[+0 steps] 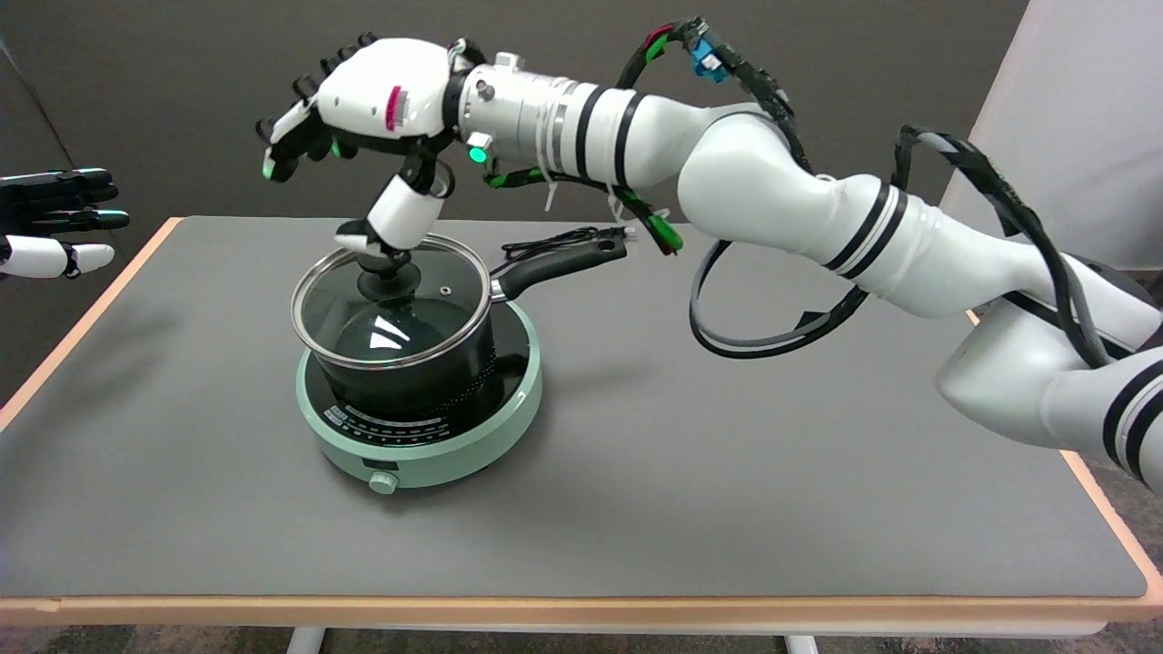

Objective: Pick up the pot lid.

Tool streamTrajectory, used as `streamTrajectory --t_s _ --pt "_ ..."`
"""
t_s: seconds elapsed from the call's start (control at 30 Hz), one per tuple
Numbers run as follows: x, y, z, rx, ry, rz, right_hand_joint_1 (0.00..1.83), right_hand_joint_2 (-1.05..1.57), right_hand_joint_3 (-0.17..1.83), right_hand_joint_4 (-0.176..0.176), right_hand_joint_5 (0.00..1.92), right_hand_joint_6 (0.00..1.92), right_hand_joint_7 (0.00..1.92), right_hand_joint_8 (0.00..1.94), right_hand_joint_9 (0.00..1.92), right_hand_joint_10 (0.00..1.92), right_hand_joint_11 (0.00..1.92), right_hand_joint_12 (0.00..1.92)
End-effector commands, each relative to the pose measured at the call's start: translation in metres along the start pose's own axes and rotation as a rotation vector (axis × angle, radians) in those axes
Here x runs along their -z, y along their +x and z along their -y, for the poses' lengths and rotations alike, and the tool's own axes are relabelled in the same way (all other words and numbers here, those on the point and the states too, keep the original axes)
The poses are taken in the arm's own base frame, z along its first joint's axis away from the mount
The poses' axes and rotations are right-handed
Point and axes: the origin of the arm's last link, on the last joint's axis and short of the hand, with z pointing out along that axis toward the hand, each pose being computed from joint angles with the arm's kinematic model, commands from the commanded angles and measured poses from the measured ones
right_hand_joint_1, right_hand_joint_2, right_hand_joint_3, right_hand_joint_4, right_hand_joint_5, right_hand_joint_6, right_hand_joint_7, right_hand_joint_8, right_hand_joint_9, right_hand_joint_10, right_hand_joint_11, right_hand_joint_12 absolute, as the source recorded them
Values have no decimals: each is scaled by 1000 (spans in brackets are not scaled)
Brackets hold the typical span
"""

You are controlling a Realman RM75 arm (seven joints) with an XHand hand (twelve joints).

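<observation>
pot lid (392,309), glass with a steel rim and a black knob (386,280), sits flat on a black saucepan (427,372) atop a pale green induction hob (420,427), left of centre on the grey surface (727,472). your right hand (363,118) hovers just above it, palm down, with the thumb (395,218) reaching down to the knob; the tip looks to touch its top or near side, though you cannot tell for sure from this angle. the other fingers (291,136) stretch out and away to the left, well clear of the knob, so the hand is spread and holds nothing.

you are at the approach-and-grasp step, by this reading: nothing is pinched and the lid is not yet lifted. the next move calls for you to lower the hand, bring the fingers down opposite the thumb, close on the knob, then lift straight up so the rim clears the pot.

a band of white markings runs round the hob's black face (400,427), too small to read. no brand or label is legible elsewhere.
</observation>
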Motion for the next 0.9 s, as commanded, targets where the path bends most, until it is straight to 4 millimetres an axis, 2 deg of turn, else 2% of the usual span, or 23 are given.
streamTrajectory --t_s 0.03,0.37,0.9 --pt "-27 -29 15 36 23 71 728 584 892 176 529 252 678 240 749 505 604 1161" --pt "-36 -50 -6 35 -47 117 775 598 891 176 547 269 687 246 750 504 599 1146" --pt "-18 -49 -8 61 -33 123 848 615 891 176 586 319 716 265 771 548 599 1132"
